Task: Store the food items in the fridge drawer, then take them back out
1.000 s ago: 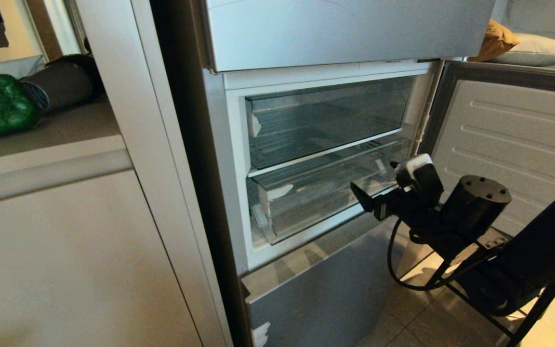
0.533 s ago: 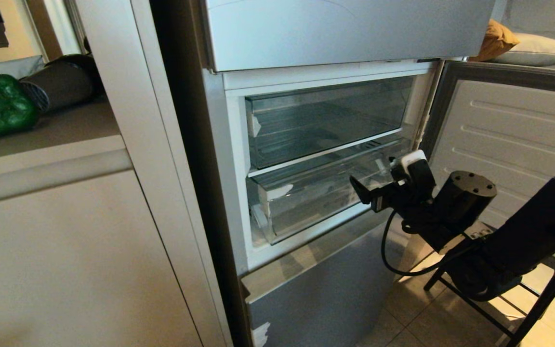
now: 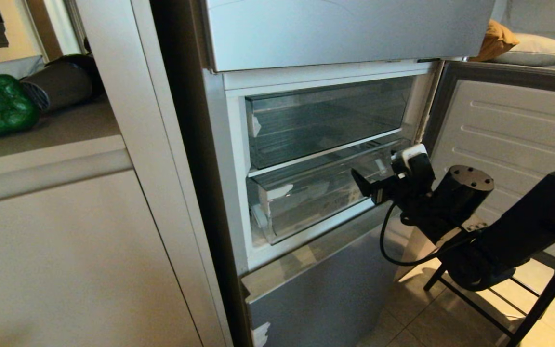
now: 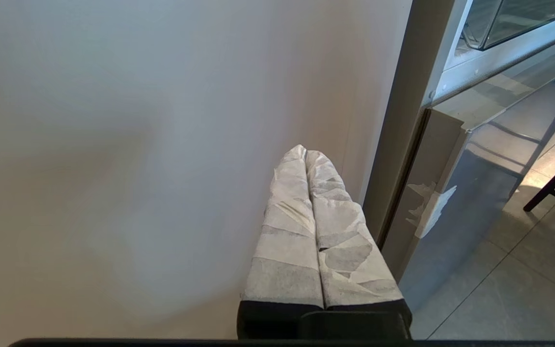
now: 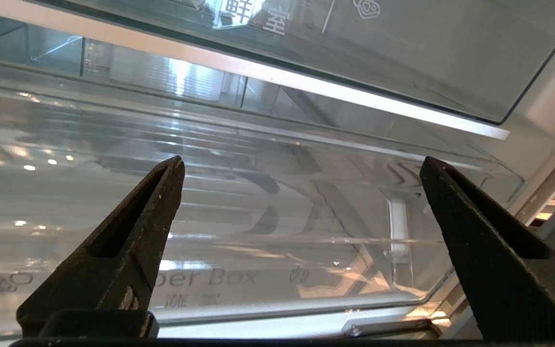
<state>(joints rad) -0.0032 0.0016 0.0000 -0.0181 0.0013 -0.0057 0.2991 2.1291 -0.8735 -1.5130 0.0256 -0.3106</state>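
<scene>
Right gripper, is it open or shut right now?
Open: the right gripper has its jaws spread wide, nothing between them, facing the clear fridge drawer.

Robot body: black right arm, tape-wrapped left gripper.
Right arm, lower right of head view: matte black links, cylindrical joint housing with screw heads on its cap, looped black cable, white camera module. Right gripper fingers black, wedge-shaped, textured. Left gripper fingers wrapped in white tape.

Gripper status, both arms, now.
Left gripper: shut, empty, parked beside the beige cabinet door.
Right gripper: open, empty, in front of the fridge drawer.
</scene>
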